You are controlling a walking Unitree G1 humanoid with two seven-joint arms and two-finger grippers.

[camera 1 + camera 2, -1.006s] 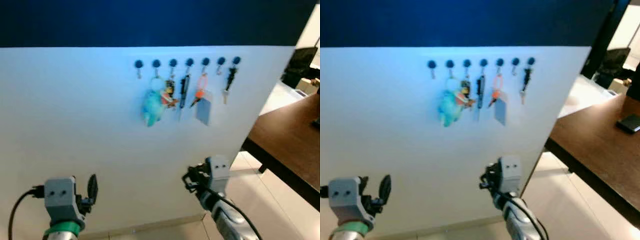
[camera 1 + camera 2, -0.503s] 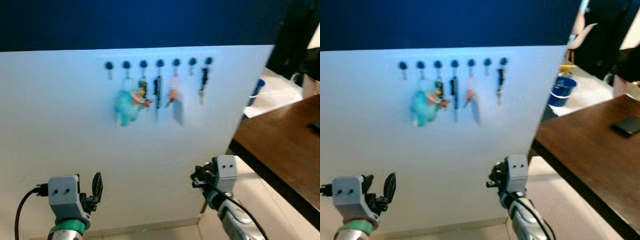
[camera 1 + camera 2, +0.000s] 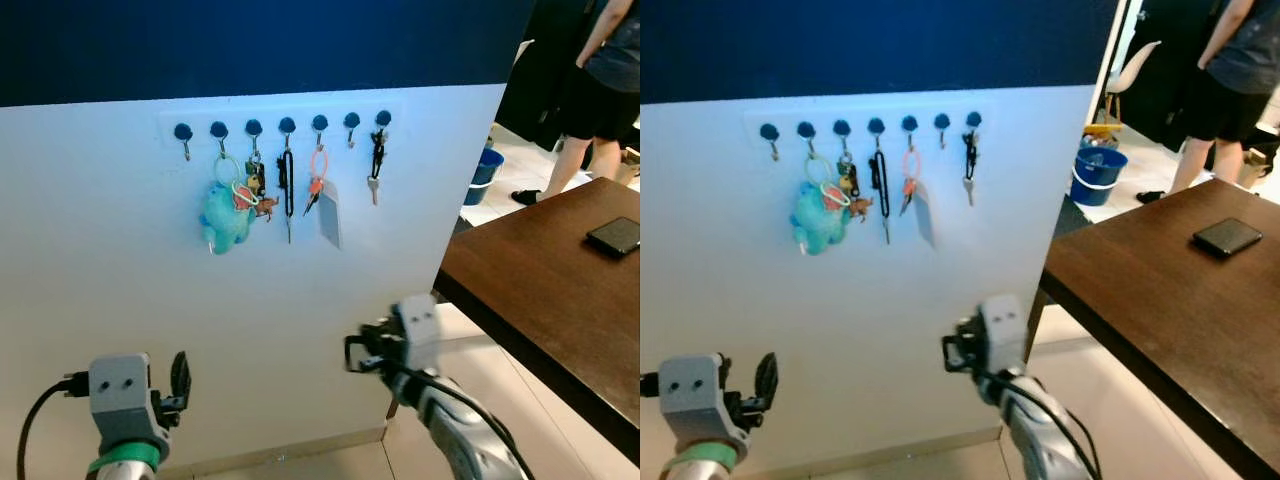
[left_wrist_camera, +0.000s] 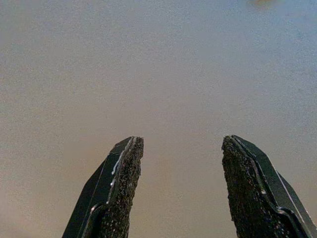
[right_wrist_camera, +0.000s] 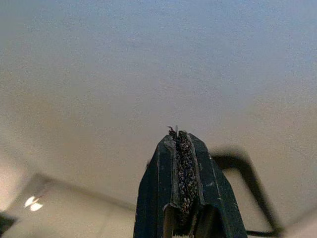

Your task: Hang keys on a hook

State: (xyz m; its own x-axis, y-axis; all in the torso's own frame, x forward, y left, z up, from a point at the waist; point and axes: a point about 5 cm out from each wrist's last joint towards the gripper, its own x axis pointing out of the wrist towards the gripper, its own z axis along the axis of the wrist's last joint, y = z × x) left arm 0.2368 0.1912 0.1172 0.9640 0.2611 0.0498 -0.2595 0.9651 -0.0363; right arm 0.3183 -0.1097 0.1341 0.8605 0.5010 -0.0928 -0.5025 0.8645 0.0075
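A row of dark hooks (image 3: 287, 124) runs across the white wall. Several carry things: a teal plush keychain (image 3: 222, 215), a black carabiner with a key (image 3: 286, 190), an orange loop with a grey tag (image 3: 325, 205) and a black-headed key (image 3: 377, 160). The leftmost hook (image 3: 184, 131) and the sixth hook (image 3: 351, 120) are bare. My right gripper (image 3: 360, 355) is low in front of the wall, well under the hooks, its fingers (image 5: 179, 148) shut with a black loop held between them. My left gripper (image 3: 180, 385) is lower left, open (image 4: 181, 148) and empty, facing the wall.
A brown table (image 3: 560, 290) juts in from the right with a dark phone (image 3: 613, 235) on it. A person (image 3: 590, 90) stands at the back right, beyond a blue bucket (image 3: 483, 170). Pale tile floor (image 3: 520, 400) lies between the wall's end and the table.
The camera has swung right: the hooks slid left in the picture and sharpened, and the person and more table came into view. Both grippers stay low before the wall.
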